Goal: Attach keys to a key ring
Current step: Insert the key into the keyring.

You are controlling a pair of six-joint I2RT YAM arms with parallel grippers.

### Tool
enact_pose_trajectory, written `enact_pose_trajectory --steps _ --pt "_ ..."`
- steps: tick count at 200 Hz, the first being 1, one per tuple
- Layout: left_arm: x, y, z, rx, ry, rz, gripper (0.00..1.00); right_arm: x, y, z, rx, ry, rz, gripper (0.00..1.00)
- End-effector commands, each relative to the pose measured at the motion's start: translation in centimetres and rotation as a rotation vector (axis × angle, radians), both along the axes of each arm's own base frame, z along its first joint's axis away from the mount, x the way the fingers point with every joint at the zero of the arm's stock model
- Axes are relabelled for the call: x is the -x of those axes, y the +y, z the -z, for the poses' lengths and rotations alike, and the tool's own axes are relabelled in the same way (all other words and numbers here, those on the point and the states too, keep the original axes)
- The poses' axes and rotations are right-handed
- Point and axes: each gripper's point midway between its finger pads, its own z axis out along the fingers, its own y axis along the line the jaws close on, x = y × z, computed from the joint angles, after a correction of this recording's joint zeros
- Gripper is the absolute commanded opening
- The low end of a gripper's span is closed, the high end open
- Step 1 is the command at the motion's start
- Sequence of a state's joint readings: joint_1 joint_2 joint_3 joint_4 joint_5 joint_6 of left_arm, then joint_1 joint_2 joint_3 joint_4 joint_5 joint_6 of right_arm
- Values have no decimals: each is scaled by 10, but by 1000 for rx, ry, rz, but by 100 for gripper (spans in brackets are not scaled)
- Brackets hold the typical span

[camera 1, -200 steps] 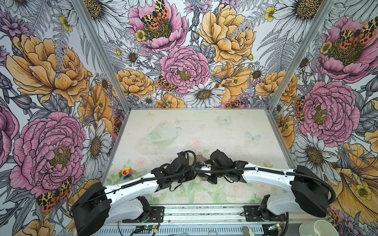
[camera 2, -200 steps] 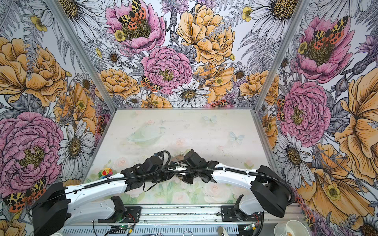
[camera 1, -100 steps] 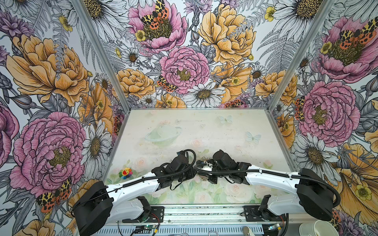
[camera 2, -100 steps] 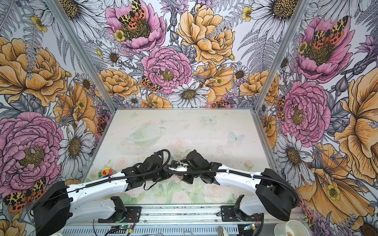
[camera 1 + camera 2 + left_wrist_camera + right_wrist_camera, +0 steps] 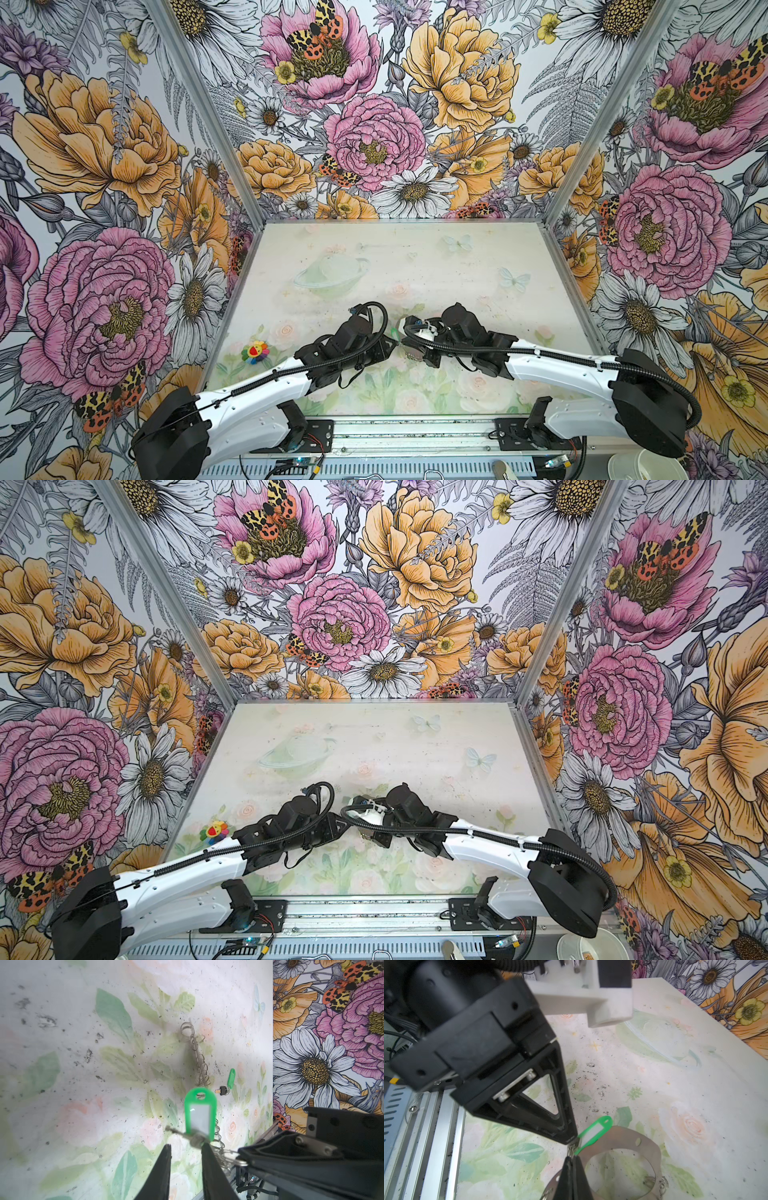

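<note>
Right pincer [image 5: 572,1158] pinched on key ring [image 5: 650,1151], left pincer [image 5: 186,1145] part open at the key [image 5: 195,1139].
Right jaws flat together on one thin wire loop [image 5: 571,1152]; ring is a dull grey sheet-metal horseshoe. Left jaws apart, metal key with glossy green oblong tag [image 5: 200,1118] touching one tip only. Second key [image 5: 224,1090] lies on the speckled counter [image 5: 675,1064]. Versus a second ago: wrists higher and further apart, right elbow [image 5: 648,399] slightly further out.
</note>
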State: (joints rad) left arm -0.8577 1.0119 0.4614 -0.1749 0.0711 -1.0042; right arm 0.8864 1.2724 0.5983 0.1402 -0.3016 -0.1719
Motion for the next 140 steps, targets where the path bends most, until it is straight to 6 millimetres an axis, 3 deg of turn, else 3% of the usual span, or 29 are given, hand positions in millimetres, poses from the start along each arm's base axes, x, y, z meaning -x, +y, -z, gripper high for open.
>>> enact_pose_trajectory --steps 1,33,62,108,140 --pt "-6 5 -6 8 -68 1 29 -16 3 -42 -159 -66 69 0" --pt "-16 8 -34 45 -203 3 30 -20 3 -55 -216 -76 90 0" --pt "-22 15 -73 76 -410 14 32 -18 2 -65 -247 -86 75 0" --pt "-9 22 -125 150 -816 109 34 -7 -2 -85 -295 -111 -5 0" --pt "4 17 -138 165 -1063 207 31 4 -3 -95 -314 -133 -71 0"
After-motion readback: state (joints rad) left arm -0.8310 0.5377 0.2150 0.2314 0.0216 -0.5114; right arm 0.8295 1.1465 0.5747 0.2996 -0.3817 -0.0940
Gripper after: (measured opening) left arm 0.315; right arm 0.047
